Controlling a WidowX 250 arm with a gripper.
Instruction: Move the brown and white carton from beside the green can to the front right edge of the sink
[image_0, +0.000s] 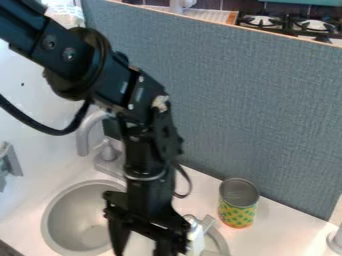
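Near bottom centre, the pincer (140, 245) is hanging wide beside the sink (75, 212), needing careful clearance leftward.

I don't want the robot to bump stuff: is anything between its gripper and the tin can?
Yes, it looks like it. A white thing with a grey top is right beside the gripper, on the side toward the tin can. I can't tell what it is.

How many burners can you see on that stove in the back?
2: the left burner and the right burner, side by side at the top right, beyond the grey panel. The panel may hide more.
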